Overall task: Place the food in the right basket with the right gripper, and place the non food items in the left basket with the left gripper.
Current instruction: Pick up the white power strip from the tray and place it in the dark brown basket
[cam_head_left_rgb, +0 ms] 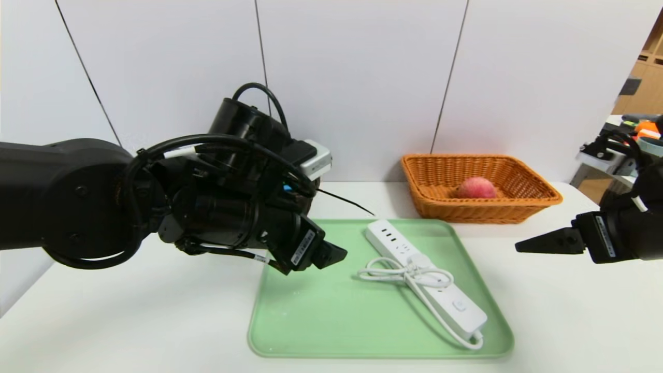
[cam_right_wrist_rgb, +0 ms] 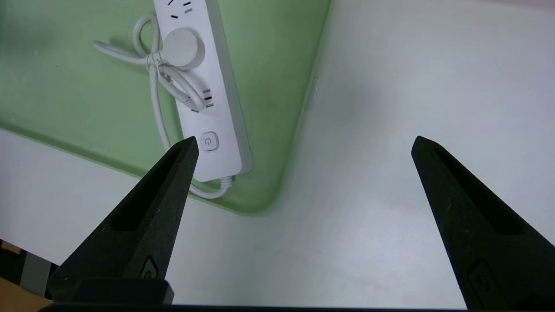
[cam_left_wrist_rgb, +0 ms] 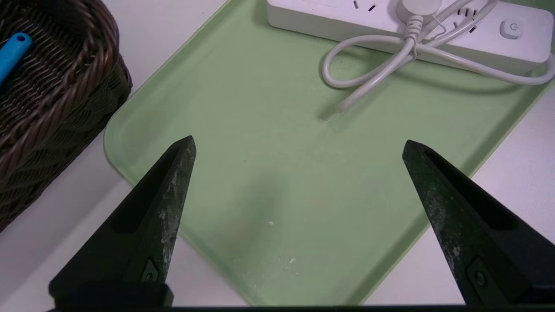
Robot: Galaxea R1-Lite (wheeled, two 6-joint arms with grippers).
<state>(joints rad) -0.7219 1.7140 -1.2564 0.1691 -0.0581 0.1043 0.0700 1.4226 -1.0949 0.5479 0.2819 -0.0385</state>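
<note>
Both arms raised, both pincers empty.
The left arm reaches in from the left, its left pincer (cam_left_wrist_rgb: 299, 143) spread wide and angled downward; the right pincer (cam_right_wrist_rgb: 303, 143) hangs at the far right, fingers equally wide, pointing inward.

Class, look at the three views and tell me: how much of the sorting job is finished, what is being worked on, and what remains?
Done: the peach lies in the orange basket, and a blue item is in the dark basket. In hand: nothing; the left tool hangs open over the green tray, near the white power strip. Left: the strip goes to the dark basket. The right tool is open, off the tray.
</note>
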